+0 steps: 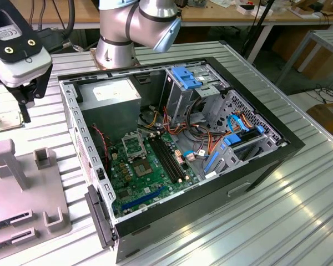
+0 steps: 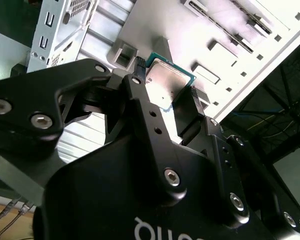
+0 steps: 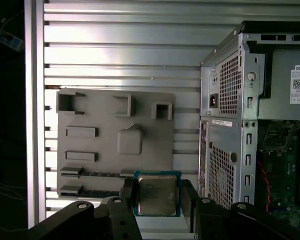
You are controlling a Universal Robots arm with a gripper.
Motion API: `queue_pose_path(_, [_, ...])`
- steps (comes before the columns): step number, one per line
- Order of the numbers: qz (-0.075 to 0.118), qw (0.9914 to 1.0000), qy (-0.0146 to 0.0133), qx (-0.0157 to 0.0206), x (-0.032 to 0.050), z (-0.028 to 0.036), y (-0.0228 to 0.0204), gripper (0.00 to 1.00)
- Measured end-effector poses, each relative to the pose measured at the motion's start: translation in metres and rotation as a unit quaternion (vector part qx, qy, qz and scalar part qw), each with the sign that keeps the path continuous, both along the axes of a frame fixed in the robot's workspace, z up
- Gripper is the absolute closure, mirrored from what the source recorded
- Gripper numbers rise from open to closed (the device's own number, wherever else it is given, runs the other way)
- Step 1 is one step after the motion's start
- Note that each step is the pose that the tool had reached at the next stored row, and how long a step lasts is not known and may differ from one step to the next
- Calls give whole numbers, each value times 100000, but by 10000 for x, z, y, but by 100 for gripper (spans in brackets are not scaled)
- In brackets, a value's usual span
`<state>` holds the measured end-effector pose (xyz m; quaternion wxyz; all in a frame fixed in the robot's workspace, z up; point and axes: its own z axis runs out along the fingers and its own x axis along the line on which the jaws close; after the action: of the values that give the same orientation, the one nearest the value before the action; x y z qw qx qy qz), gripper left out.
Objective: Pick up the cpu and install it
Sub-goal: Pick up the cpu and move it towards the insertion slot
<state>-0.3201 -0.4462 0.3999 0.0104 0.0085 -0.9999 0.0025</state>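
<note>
Near the grey tray (image 3: 100, 145), jaws pinching the cpu (image 3: 156, 195) — opposite edges.

- Arm (image 1: 134, 22): silver-grey jointed segments with a blue end cap, standing just behind the computer case (image 1: 177, 230), at its far corner toward the exterior view's left.
- Wrist head (image 1: 16, 52): pale housing outside the case, off its side toward the exterior view's left, and higher than the case rim.
- Gripper (image 3: 157, 197): black two-finger unit pointing downward, beside the case and not over it.
- Fingers (image 3: 126, 200): they clamp the cpu (image 3: 156, 192) from two opposite edges, pads touching it. The chip lies flat, its metal plate facing the first wrist camera.
- Linkage bars (image 2: 150, 125): in the second wrist view, black bolted links angle inward toward the fingertips.
</note>
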Motion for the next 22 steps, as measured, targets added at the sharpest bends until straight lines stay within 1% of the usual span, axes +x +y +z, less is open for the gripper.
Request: queue_pose_path(22, [0,100000,0,0,263,0,0,53])
